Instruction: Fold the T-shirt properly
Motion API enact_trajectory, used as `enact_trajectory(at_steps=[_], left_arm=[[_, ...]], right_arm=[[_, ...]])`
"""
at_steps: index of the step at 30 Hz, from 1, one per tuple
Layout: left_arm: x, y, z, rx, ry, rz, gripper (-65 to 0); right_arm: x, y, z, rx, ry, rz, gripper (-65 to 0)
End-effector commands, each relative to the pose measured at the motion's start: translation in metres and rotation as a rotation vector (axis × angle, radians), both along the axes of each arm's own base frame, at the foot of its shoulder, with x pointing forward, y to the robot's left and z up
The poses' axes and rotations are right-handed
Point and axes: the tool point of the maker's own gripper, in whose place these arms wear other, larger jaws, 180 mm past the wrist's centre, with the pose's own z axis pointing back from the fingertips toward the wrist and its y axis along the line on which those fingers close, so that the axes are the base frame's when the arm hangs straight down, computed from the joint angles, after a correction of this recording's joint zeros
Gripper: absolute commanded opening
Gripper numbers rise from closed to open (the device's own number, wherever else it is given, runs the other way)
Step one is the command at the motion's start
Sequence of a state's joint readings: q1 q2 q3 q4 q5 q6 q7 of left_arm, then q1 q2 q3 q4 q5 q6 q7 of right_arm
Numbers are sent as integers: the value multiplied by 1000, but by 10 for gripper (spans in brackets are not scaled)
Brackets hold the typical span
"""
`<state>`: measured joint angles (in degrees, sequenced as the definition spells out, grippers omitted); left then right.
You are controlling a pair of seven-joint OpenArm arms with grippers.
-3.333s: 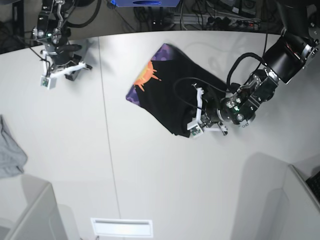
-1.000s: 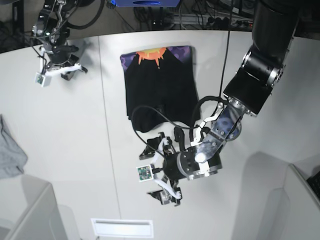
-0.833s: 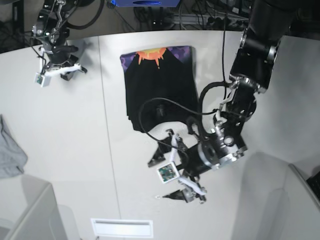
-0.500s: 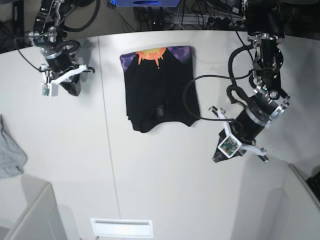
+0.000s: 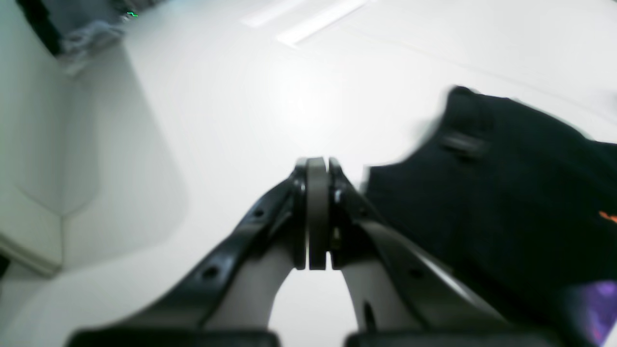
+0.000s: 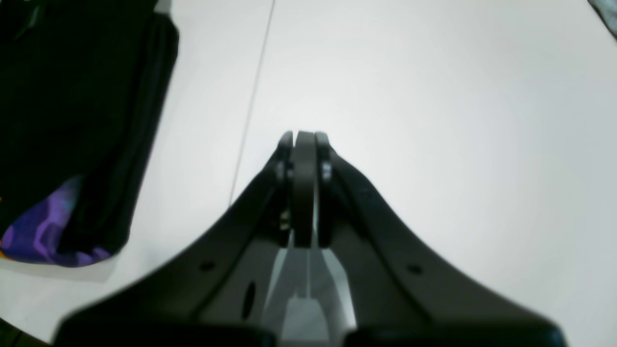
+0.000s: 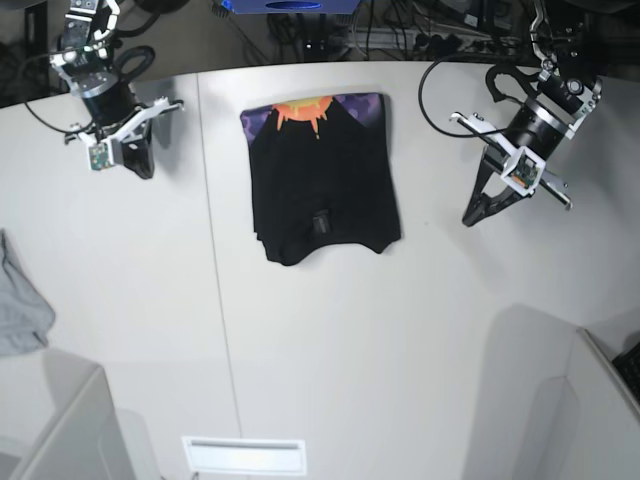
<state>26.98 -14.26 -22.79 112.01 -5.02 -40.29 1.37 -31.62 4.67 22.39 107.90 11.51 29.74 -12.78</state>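
Shirt [image 7: 322,176]: I see it folded on the table [image 7: 350,330], between both arms.
Left gripper [image 7: 472,215]: pressed together, empty, beside shirt.
Right gripper [image 7: 142,168]: pressed together, empty, apart.

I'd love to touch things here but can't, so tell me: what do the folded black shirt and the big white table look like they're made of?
The folded black T-shirt looks like soft matte knit cloth: limp layered edges, printed purple-orange band. The white table seems a smooth, hard laminate or painted board with a faint sheen and a thin seam; the exact material is unclear.
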Motion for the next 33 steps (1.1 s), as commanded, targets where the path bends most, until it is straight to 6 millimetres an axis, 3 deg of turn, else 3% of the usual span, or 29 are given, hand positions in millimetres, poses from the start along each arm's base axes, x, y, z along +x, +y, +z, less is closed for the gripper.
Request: enact_trajectory(at_steps=[1, 6, 11, 16, 23, 26, 33], left_arm=[[-4, 3, 11, -19, -36, 2, -650], [-34, 14, -4, -22, 28, 29, -650], [-77, 10, -32, -71, 151, 51, -650], [-113, 8, -53, -122, 250, 101, -650], [-174, 9, -99, -183, 456, 198, -650], [-197, 15, -116, -188, 534, 230, -650], [-258, 16, -163, -238, 732, 315, -650]], right_arm=[[0, 0, 10, 1, -38, 10, -650], [-24, -25, 6, -43, -5, -26, -650], [-53, -56, 0, -99, 60, -92, -650], [-88, -66, -12, -126, 157, -98, -650], [-158, -91, -61, -173, 493, -102, -650], [-197, -100, -75, -211, 682, -87, -650], [-256, -75, -126, -151, 944, 36, -650]])
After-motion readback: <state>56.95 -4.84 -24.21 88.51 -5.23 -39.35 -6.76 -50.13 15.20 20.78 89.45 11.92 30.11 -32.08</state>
